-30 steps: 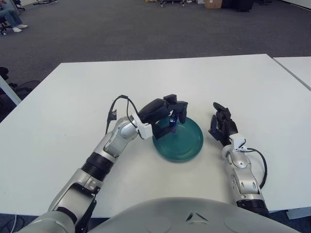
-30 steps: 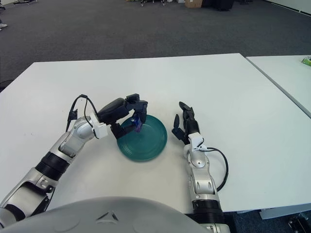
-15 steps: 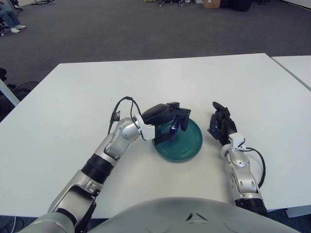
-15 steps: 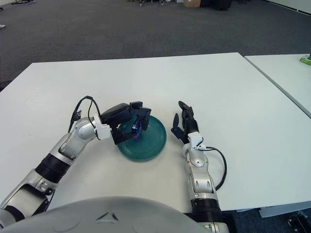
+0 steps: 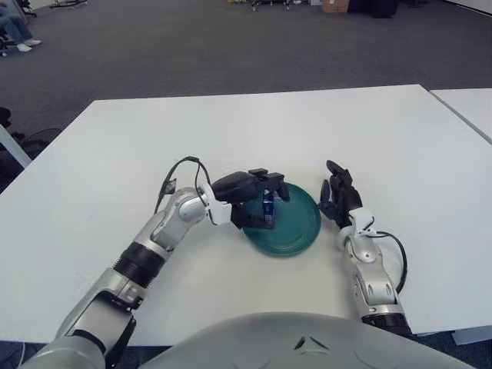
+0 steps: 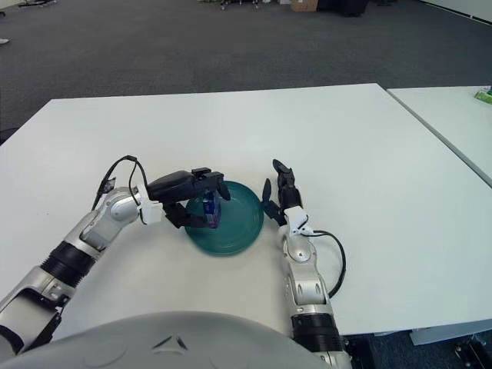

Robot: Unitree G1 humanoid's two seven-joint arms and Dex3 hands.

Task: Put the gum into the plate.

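Note:
A small blue gum bottle [image 5: 268,206] stands upright over the left part of the teal plate [image 5: 301,223] at the table's middle. My left hand [image 5: 260,200] reaches in from the left, its fingers curled around the gum from above and below, low over the plate. My right hand [image 5: 337,198] rests on the table just right of the plate's rim, fingers spread and pointing up, holding nothing. The same scene shows in the right eye view, with the gum [image 6: 210,209] over the plate [image 6: 240,227].
The white table [image 5: 346,131] stretches wide behind and beside the plate. A second white table [image 5: 469,104] stands at the far right across a narrow gap. Grey carpet lies beyond. A black cable [image 5: 178,171] loops off my left wrist.
My left hand has lowered the gum into the plate's left part and drawn back a little to the left. My right hand has shifted left, closer to the plate's rim.

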